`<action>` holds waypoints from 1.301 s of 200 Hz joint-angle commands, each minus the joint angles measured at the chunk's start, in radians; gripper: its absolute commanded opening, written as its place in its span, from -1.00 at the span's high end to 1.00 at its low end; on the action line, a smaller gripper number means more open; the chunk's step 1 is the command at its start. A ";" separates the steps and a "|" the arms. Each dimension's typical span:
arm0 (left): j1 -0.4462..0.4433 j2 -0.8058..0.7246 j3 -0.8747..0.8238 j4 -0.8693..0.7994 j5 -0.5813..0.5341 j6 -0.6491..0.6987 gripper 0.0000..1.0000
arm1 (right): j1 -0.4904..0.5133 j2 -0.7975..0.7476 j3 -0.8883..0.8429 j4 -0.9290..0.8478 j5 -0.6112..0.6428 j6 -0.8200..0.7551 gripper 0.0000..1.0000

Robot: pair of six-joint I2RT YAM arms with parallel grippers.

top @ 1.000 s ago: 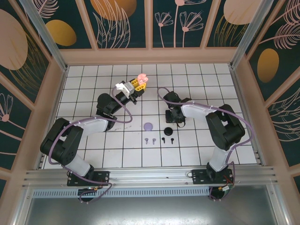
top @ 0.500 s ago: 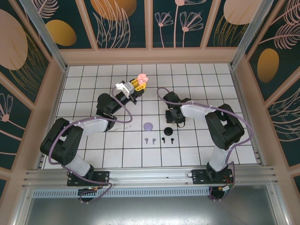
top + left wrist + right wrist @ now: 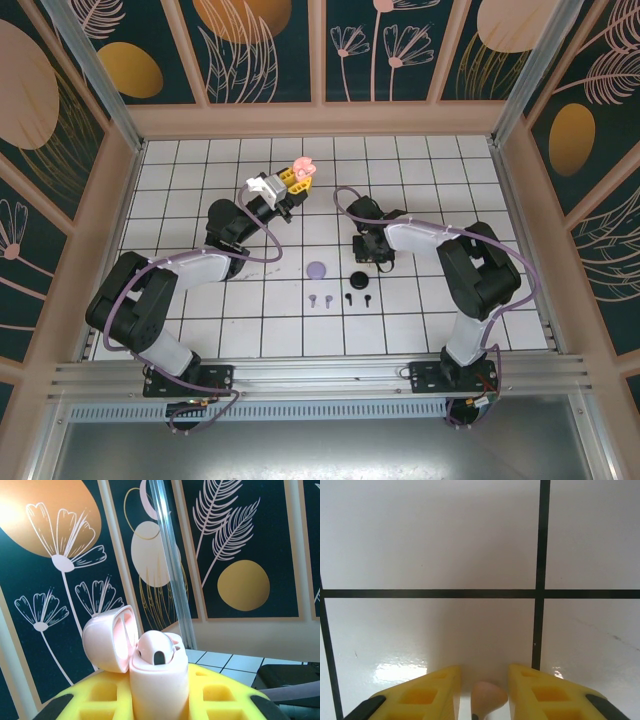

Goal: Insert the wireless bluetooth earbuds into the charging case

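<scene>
My left gripper (image 3: 161,692) is shut on the pink charging case (image 3: 159,677), held up with its lid (image 3: 107,640) hinged open and one pink earbud (image 3: 156,650) seated inside. In the top view the pink charging case (image 3: 303,169) hangs above the far tiles at the left gripper (image 3: 291,181). My right gripper (image 3: 371,258) points down at the floor, open, its yellow fingers (image 3: 427,692) standing either side of a second pink earbud (image 3: 489,696) on the tile. Two lilac earbuds (image 3: 319,299) and two black earbuds (image 3: 357,298) lie on the tiles nearer the arms.
A round lilac case (image 3: 317,270) and a round black case (image 3: 359,279) sit on the white tiled floor (image 3: 430,190) just left of and below the right gripper. Walls with painted panels enclose the floor on three sides.
The right gripper has closed slightly. The left arm and the pink case have not moved.
</scene>
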 commanded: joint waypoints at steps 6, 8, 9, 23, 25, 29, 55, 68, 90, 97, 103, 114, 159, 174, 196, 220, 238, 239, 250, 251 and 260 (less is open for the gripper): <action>-0.005 -0.008 0.022 0.027 0.012 -0.016 1.00 | 0.011 0.015 -0.006 -0.021 0.010 0.018 0.47; -0.005 -0.008 0.022 0.027 0.012 -0.017 1.00 | 0.011 0.015 -0.005 -0.022 0.010 0.017 0.48; -0.005 -0.008 0.022 0.027 0.012 -0.017 1.00 | 0.011 0.015 -0.006 -0.021 0.011 0.017 0.48; -0.005 -0.008 0.022 0.026 0.013 -0.017 1.00 | 0.011 0.010 -0.005 -0.020 0.012 0.020 0.52; -0.005 -0.008 0.022 0.027 0.012 -0.017 1.00 | 0.011 0.009 -0.006 -0.020 0.014 0.019 0.52; -0.005 -0.008 0.022 0.026 0.013 -0.017 1.00 | 0.011 0.007 -0.005 -0.020 0.013 0.019 0.53; -0.005 -0.011 0.023 0.026 0.012 -0.020 1.00 | 0.011 -0.016 -0.004 -0.019 0.020 0.022 0.54; -0.005 -0.014 0.024 0.025 0.011 -0.021 1.00 | 0.012 -0.031 0.000 -0.021 0.026 0.025 0.56; -0.005 -0.019 0.025 0.021 0.013 -0.021 1.00 | 0.011 -0.068 0.007 -0.016 0.028 0.027 0.58; -0.005 -0.022 0.027 0.015 0.013 -0.018 1.00 | 0.009 -0.083 0.013 -0.014 0.030 0.030 0.58; -0.005 -0.024 0.028 0.010 0.014 -0.016 1.00 | 0.010 -0.095 0.020 -0.013 0.029 0.030 0.58; -0.005 -0.028 0.030 0.002 0.017 -0.011 1.00 | 0.009 -0.119 0.038 -0.016 0.028 0.031 0.59; -0.005 -0.037 0.042 -0.019 0.027 0.025 1.00 | -0.003 -0.228 0.156 -0.015 0.005 0.023 0.62; -0.005 -0.037 0.050 -0.027 0.030 0.038 1.00 | -0.009 -0.258 0.212 -0.008 -0.013 0.015 0.62; -0.005 -0.033 0.063 -0.033 0.029 0.056 1.00 | -0.021 -0.290 0.306 0.009 -0.042 -0.002 0.62; -0.005 -0.024 0.080 -0.042 0.028 0.073 1.00 | -0.037 -0.309 0.410 0.037 -0.077 -0.020 0.62; -0.005 -0.015 0.094 -0.045 0.029 0.083 1.00 | -0.045 -0.308 0.488 0.061 -0.087 -0.041 0.62; -0.005 -0.015 0.095 -0.047 0.030 0.084 1.00 | -0.045 -0.309 0.492 0.063 -0.087 -0.043 0.62; -0.005 -0.009 0.105 -0.049 0.033 0.087 1.00 | -0.045 -0.309 0.532 0.088 -0.114 -0.058 0.62; -0.005 -0.009 0.106 -0.049 0.033 0.088 1.00 | -0.045 -0.309 0.535 0.090 -0.116 -0.059 0.62; -0.005 -0.003 0.114 -0.049 0.035 0.091 1.00 | -0.046 -0.312 0.559 0.113 -0.125 -0.067 0.62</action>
